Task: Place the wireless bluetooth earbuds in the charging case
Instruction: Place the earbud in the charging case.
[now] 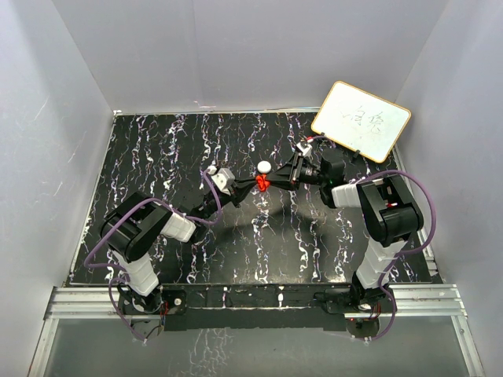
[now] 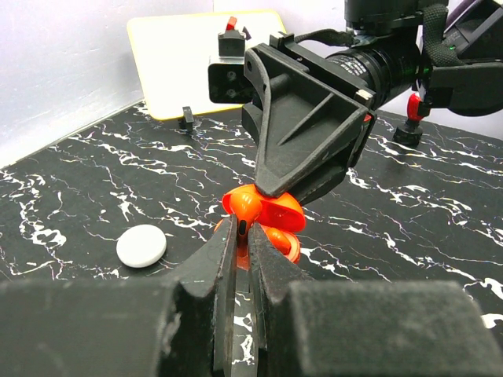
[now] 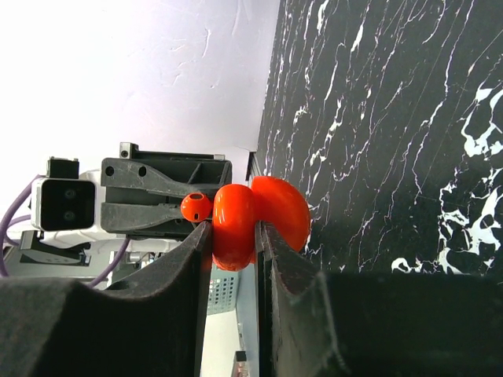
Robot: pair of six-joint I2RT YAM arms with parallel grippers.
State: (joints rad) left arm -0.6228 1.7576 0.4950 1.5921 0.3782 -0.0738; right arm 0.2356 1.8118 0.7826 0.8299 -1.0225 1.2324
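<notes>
Orange-red case (image 3: 236,224), lid open, clamped in right gripper (image 3: 234,236) above the table (image 1: 157,157); interior hidden; red earbud (image 3: 195,207) pinched in the almost closed left gripper (image 2: 244,236), just beside the case edge; whether seated, cannot tell; white disc (image 2: 141,245) on the table nearby, apart; whiteboard (image 1: 361,120) at far right corner.

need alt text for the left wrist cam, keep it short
The left fingers, nearly closed, hold a small red earbud at an orange charging case gripped from above by the right fingers. A white disc lies to the left on the black marbled table, with a whiteboard behind.
</notes>
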